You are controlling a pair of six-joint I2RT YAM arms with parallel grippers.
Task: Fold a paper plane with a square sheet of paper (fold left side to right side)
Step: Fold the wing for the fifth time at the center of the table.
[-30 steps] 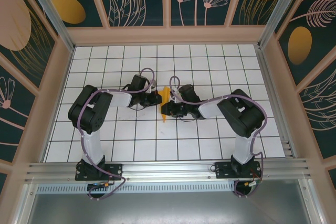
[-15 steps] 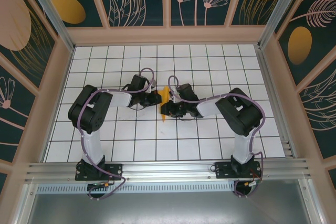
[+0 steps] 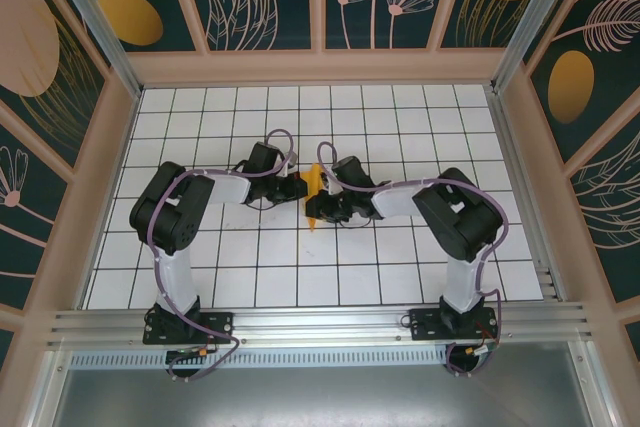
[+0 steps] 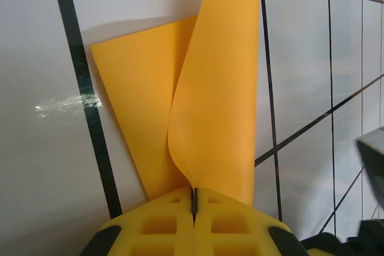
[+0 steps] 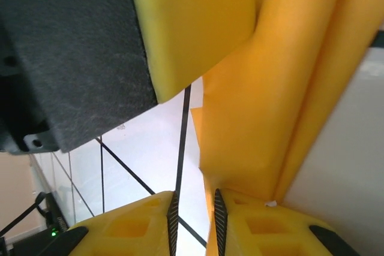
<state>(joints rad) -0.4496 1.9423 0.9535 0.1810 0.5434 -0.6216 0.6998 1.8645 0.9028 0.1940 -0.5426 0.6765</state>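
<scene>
The left gripper [image 4: 194, 207] is clenched on the part-folded orange-yellow paper [image 4: 219, 106], one flap raised off the grid table [image 4: 36, 166]. The right gripper [image 5: 194, 214] stands slightly parted at the paper's edge.

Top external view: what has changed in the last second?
The right end effector turned slightly as its wrist edged left. Nothing was grasped or released. The left end effector stayed shut on the sheet of paper, which kept its place.
</scene>
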